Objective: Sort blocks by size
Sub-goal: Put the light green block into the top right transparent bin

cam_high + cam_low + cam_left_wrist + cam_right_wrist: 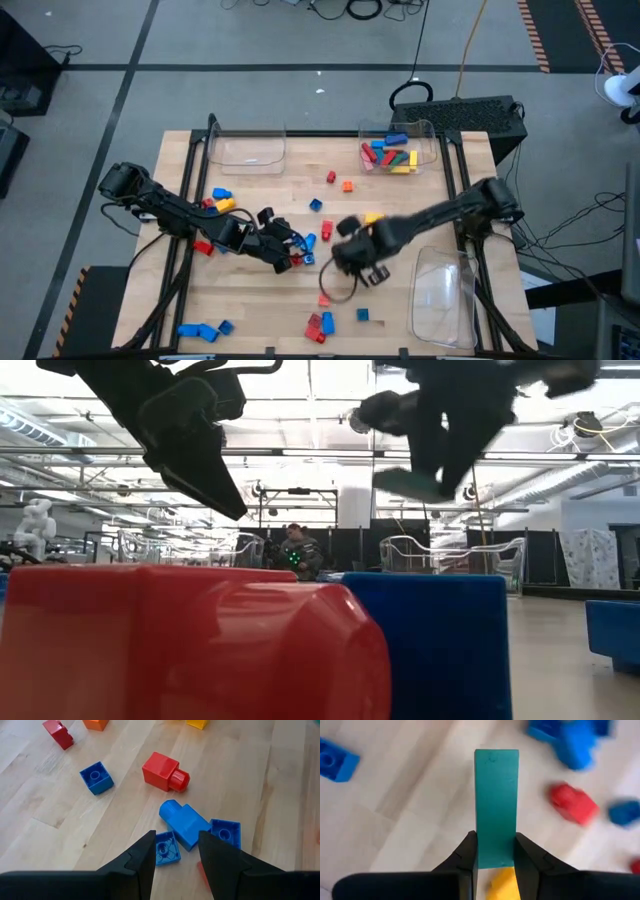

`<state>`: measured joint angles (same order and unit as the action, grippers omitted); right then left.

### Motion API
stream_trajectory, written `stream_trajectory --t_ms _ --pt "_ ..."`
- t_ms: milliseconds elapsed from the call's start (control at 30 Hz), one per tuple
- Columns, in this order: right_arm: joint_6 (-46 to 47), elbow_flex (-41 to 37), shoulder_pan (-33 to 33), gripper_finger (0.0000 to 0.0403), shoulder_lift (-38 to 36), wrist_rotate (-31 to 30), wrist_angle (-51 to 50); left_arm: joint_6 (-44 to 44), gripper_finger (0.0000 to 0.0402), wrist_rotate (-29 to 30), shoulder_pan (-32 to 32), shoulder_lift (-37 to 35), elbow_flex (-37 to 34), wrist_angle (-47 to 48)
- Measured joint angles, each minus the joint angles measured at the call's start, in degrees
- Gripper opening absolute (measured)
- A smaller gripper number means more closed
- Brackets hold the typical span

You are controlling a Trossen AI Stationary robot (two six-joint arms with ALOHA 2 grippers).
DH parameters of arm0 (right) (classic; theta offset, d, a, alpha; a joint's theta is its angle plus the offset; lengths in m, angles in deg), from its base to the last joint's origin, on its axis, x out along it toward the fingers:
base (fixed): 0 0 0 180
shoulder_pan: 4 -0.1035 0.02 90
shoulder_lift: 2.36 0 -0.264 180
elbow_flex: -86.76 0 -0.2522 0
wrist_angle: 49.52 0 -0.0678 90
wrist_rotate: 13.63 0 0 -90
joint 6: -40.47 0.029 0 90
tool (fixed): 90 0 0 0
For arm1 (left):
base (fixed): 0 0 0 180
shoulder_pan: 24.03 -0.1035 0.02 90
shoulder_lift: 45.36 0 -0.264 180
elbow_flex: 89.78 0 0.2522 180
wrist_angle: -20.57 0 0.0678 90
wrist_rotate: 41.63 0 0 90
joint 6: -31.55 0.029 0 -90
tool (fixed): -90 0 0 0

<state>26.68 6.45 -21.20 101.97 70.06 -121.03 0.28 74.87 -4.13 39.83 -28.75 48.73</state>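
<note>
Teal and flat, a long block [496,807] is clamped between the fingers of the right gripper [495,851], which hangs above the middle of the wooden table [250,310]. The left gripper [175,854], fingers apart and holding nothing, hovers just over a cluster of blue blocks [192,826] beside a red block [164,771]. Other blocks lie scattered over the table, and several sit in the clear tray [428,135] at the far edge.

glossy plastic blocks [165,771], matt wooden table [280,780]
</note>
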Motion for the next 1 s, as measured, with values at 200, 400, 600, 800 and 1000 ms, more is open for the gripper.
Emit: stream_trajectory --t_ms 200,400,600,800,1000 --pt "5.43 0.00 8.17 0.0075 -9.04 -7.11 -4.83 -0.19 0.0148 -0.02 0.00 0.00 0.00 0.03" --pt "19.19 0.02 20.43 0.0075 -16.52 -12.04 -5.40 -1.44 0.0148 -0.81 0.05 0.00 0.00 0.10" --pt "33.63 0.02 33.76 0.0076 -17.84 -14.57 -5.58 -1.44 0.0148 -1.05 0.02 0.00 0.00 0.08" --pt "38.66 0.02 43.97 0.0076 -14.24 -12.63 -4.27 -1.44 0.0148 -2.19 0.00 0.00 0.00 0.12" --pt "38.37 0.02 50.10 0.0078 -8.09 -4.20 -1.33 -1.03 0.0148 -2.25 0.00 0.00 0.00 0.92"
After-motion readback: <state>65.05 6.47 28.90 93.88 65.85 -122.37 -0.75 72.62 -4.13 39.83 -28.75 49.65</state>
